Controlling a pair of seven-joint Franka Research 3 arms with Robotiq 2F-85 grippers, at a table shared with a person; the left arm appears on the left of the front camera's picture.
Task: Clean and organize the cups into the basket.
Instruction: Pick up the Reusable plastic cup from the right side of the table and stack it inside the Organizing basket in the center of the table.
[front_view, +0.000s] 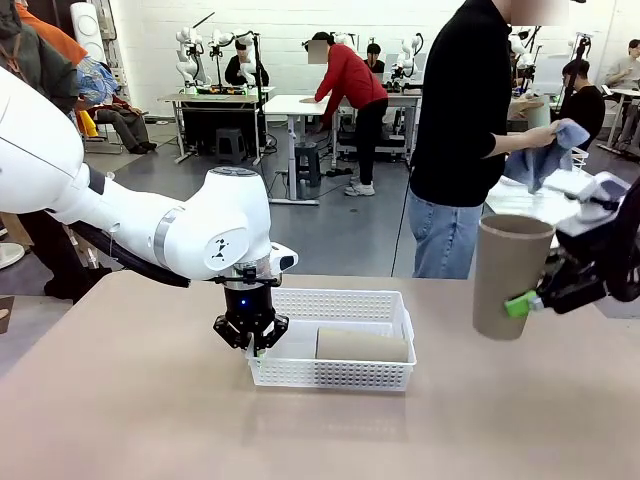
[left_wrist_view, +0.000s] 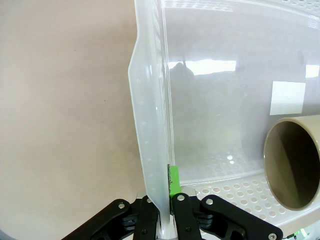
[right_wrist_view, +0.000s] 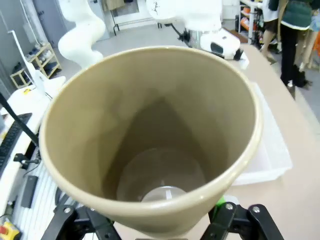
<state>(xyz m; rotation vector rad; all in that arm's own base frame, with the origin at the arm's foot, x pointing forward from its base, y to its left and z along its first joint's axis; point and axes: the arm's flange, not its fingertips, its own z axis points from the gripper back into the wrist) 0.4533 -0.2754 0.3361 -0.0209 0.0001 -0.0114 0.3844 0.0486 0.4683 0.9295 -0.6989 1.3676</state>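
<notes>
The white lattice basket (front_view: 335, 375) stands mid-table with one tan cup (front_view: 362, 345) lying on its side inside. My left gripper (front_view: 252, 345) is shut on the basket's left rim; in the left wrist view my left gripper (left_wrist_view: 162, 200) pinches the thin basket wall (left_wrist_view: 150, 125), and the lying cup's open mouth (left_wrist_view: 295, 162) shows at the right. A second tan cup (front_view: 510, 275) stands upright above the table at the right, with my right gripper (front_view: 512, 302) closed around its lower part. In the right wrist view I look down into this cup (right_wrist_view: 150, 135), which sits between the right gripper's (right_wrist_view: 150, 225) fingers.
A person in a black top stands at the table's far side holding a blue cloth (front_view: 545, 150). The table (front_view: 130, 400) is bare at the left and front. From the right wrist, the basket (right_wrist_view: 270, 145) and the left arm (right_wrist_view: 200, 20) lie beyond the cup.
</notes>
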